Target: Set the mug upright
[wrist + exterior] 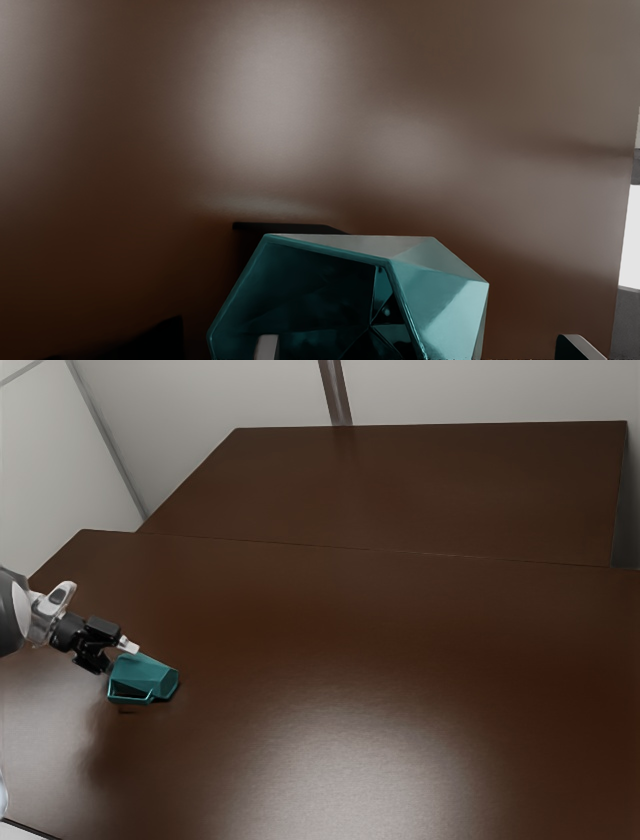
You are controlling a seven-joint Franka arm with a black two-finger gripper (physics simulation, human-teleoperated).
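Note:
The black gripper (119, 657) is at the exterior view's left, with a pale fingertip against the near end of the teal mug (146, 676). The faceted mug lies tilted on its side, its handle toward the exterior view's bottom. From the wrist view, the mug (445, 295) turns its open mouth toward the hand. The gripper (423, 347) stands open with its fingers wide apart: one tip overlaps the mouth, the other is beyond the mug's outer wall. Whether the mug rests fully on the table cannot be told.
The dark brown table (330, 660) stretches away toward the exterior view's right. Behind it lies a second brown surface (420, 490), with pale walls beyond. A table edge shows beside the outer finger in the wrist view.

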